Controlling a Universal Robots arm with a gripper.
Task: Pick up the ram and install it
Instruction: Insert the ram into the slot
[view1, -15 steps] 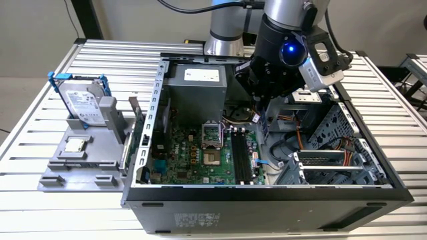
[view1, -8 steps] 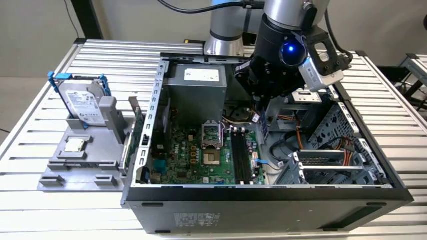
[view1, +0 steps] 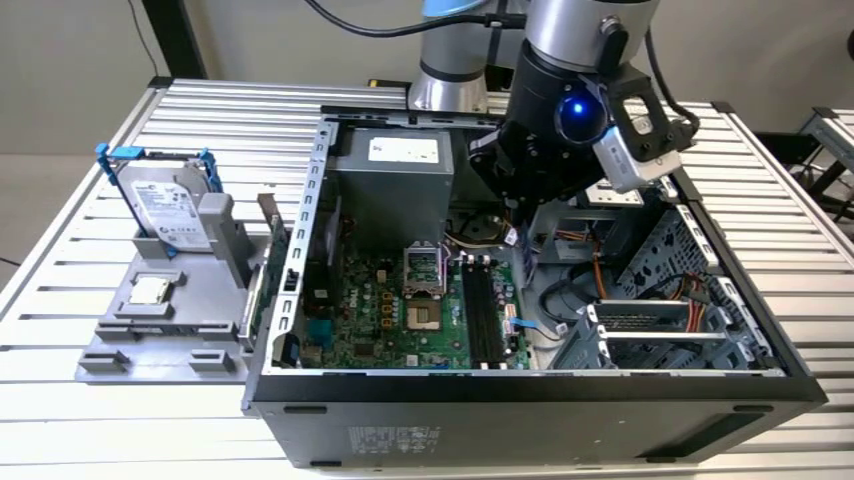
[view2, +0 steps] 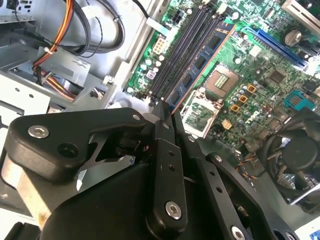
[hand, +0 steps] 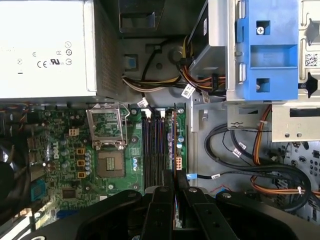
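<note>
The ram (view2: 205, 57) is a slim dark-blue stick with black chips, and my gripper (view2: 167, 107) is shut on one end of it. It hangs inside the open computer case, just above the black memory slots (view2: 182, 50) and running parallel to them. In the first wrist view the ram (hand: 173, 145) appears edge-on between the fingertips of the gripper (hand: 174, 175), beside the slots (hand: 152, 150). In the exterior view the arm's wrist (view1: 574, 120) reaches down into the case over the slots (view1: 483, 310).
The grey power supply (view1: 387, 175) and the CPU socket (view1: 424, 318) flank the slots. Orange and black cables (hand: 260, 165) and a blue drive bracket (hand: 265, 55) lie on the other side. Outside the case a grey holder (view1: 160, 320) carries a hard drive (view1: 167, 205) and a small square chip (view1: 147, 290).
</note>
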